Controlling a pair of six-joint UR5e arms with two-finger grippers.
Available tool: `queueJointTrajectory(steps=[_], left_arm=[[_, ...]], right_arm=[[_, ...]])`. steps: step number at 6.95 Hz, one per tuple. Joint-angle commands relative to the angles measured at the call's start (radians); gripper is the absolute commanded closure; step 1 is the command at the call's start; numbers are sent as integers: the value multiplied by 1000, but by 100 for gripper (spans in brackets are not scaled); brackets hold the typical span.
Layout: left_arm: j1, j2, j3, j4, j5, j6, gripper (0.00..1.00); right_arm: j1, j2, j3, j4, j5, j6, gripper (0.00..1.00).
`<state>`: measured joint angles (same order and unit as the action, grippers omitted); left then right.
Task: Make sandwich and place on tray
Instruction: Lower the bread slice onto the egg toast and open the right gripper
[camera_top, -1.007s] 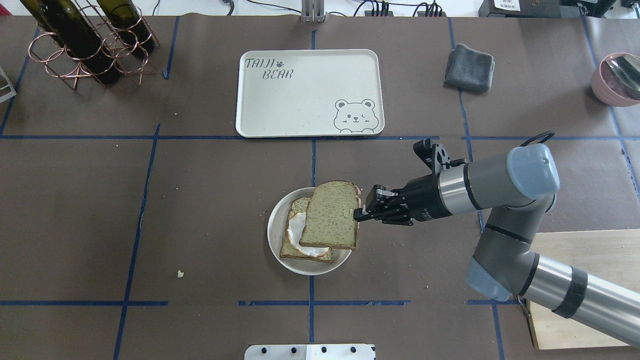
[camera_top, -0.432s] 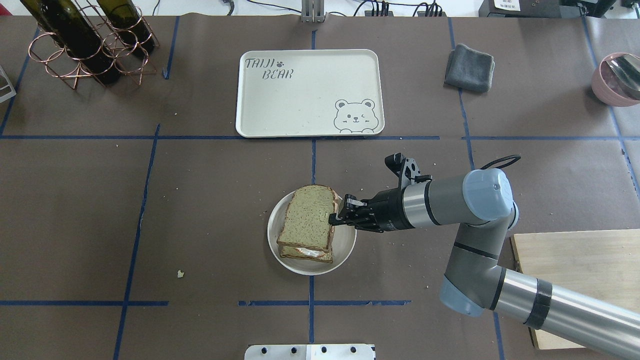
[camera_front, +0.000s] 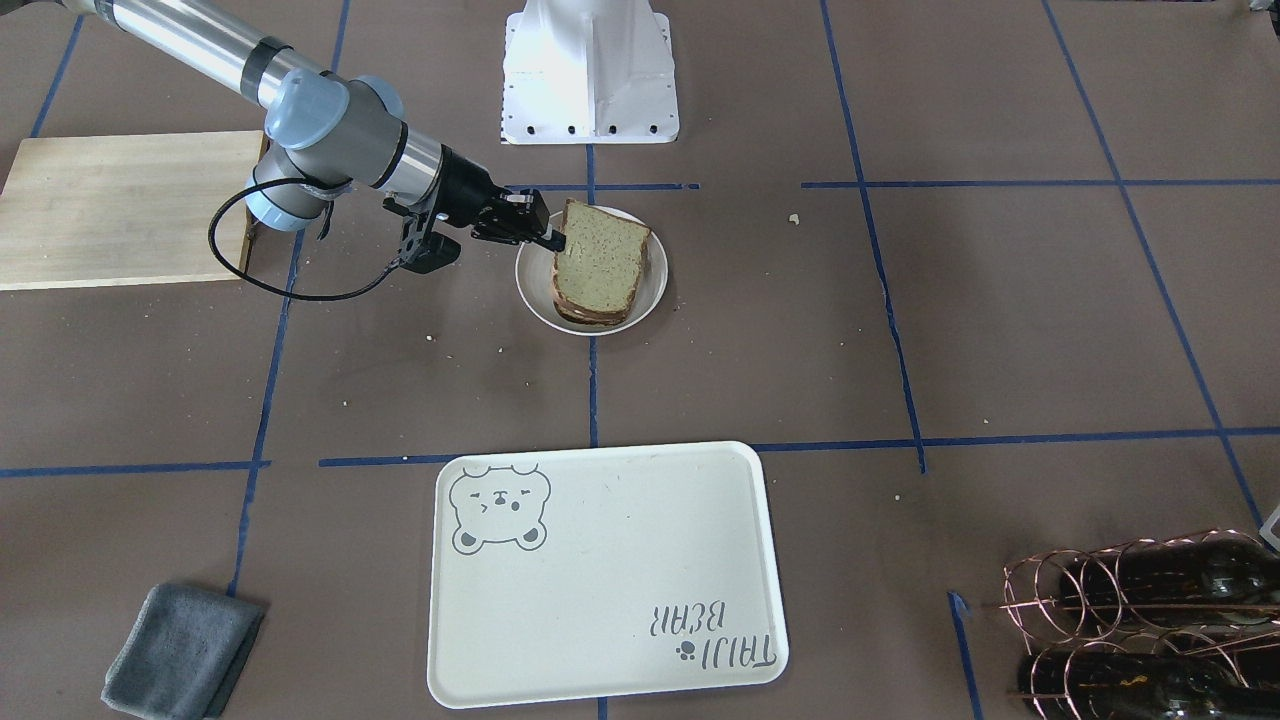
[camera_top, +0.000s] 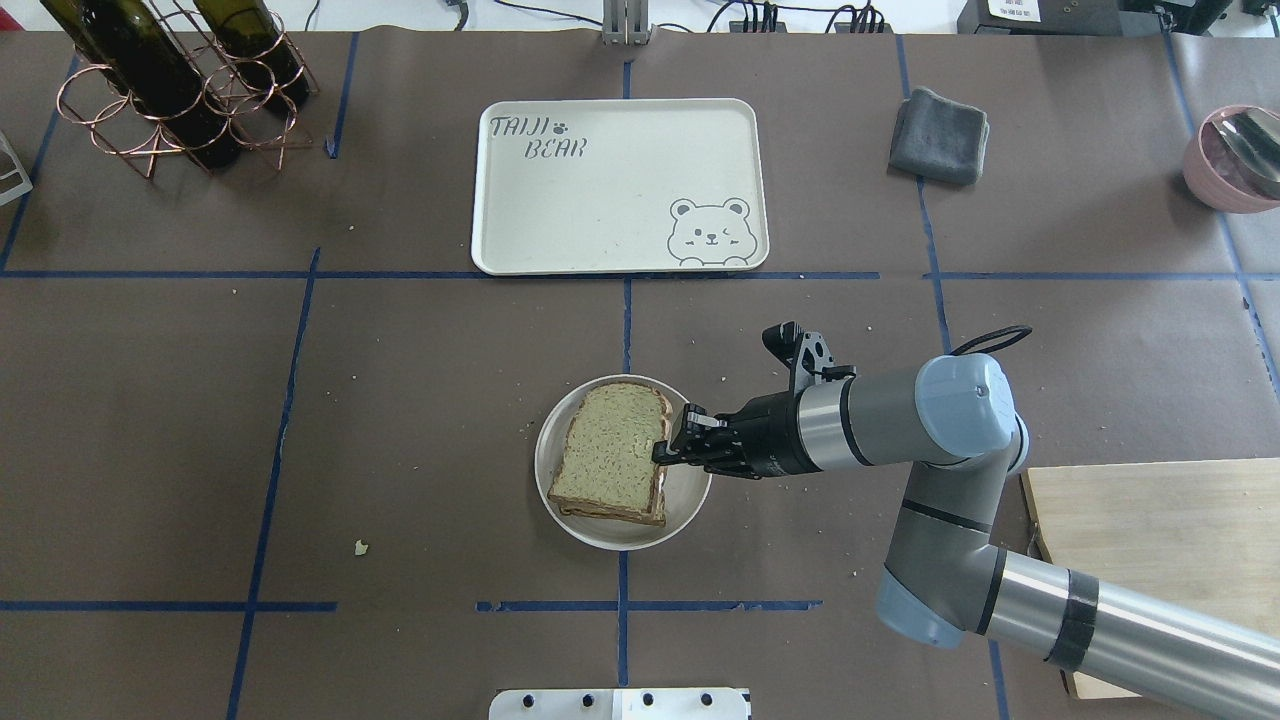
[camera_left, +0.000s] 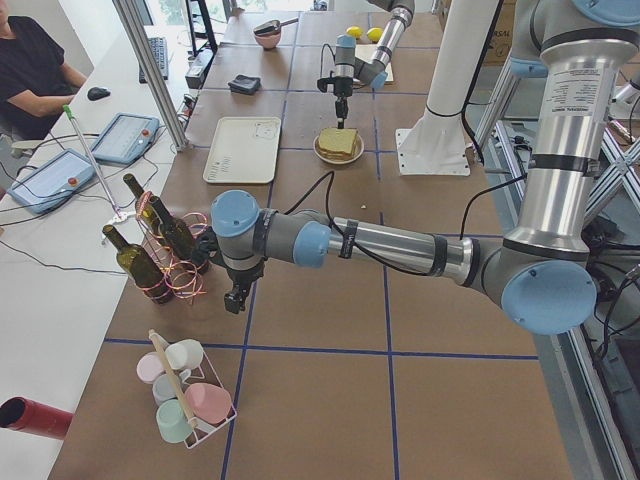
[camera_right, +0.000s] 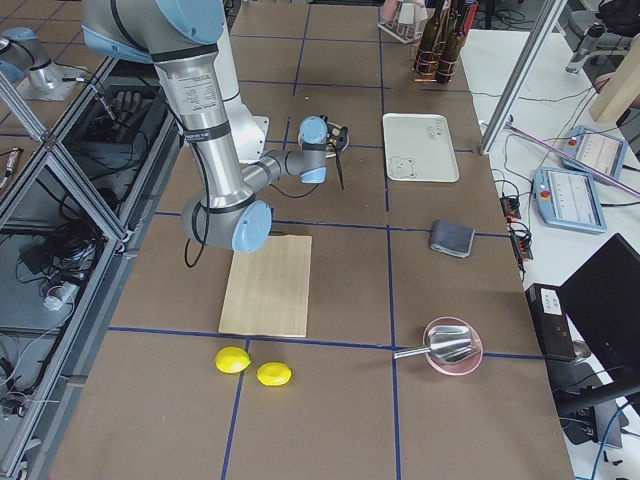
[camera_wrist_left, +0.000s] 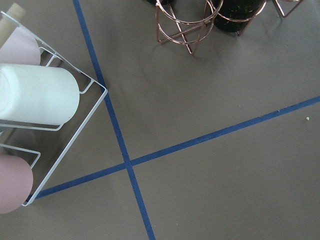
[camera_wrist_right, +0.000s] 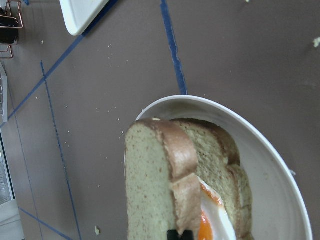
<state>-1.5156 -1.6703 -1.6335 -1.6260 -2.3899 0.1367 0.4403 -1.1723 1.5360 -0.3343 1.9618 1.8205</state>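
Sandwich (camera_top: 610, 455) sat stacked on a small round white plate (camera_top: 600, 535) near the middle of the table (camera_top: 420, 420). It had two tan bread slices with dark brown crusts. The top slice (camera_wrist_right: 150, 185) lay slightly askew over the lower slice (camera_wrist_right: 215, 150). One white egg (camera_wrist_right: 220, 224) with an orange yolk showed between them at the right edge.

The right gripper (camera_top: 664, 450) reached in from the right, slanted down towards the table, its fingertips pinching the top slice's crust. The stack sat left of the plate's centre, leaving a bare strip of plate under the gripper.

One cream tray (camera_top: 600, 210) with a bear drawing lay farther off, well apart from the plate. Brown table surface crossed by blue tape lines lay between them.

One folded grey cloth (camera_top: 940, 135) lay far right, and one pink bowl (camera_top: 1225, 165) sat at the right edge. One wooden cutting board (camera_top: 1160, 520) lay near right, with two lemons (camera_right: 232, 360) beyond it.

A copper wire rack (camera_top: 170, 110) holding three dark bottles stood far left. The left gripper (camera_left: 236, 298) hung beside that rack; whether its jaws were spread could not be told.
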Motion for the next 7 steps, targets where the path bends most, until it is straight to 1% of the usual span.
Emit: queueJointTrajectory(steps=[1, 2, 3, 4, 5, 6, 7], left_arm=[[0, -2, 1, 0, 0, 0, 0], [0, -2, 1, 0, 0, 0, 0], [0, 0, 0, 0, 0, 1, 0], [2, -3, 0, -6, -2, 1, 0], [5, -5, 1, -46, -11, -27, 0], [62, -6, -6, -102, -61, -137, 0], [142, -6, -17, -220, -69, -269, 0]], right_arm=[[-3, -3, 3, 3, 6, -4, 100], [-3, -4, 3, 3, 6, -6, 43], [0, -10, 3, 3, 9, -7, 15], [5, -15, 3, 3, 18, -6, 1], [18, -30, 15, 3, 46, -4, 0], [70, -53, 45, -18, 95, -1, 0], [168, -69, 49, -76, 211, -1, 0]])
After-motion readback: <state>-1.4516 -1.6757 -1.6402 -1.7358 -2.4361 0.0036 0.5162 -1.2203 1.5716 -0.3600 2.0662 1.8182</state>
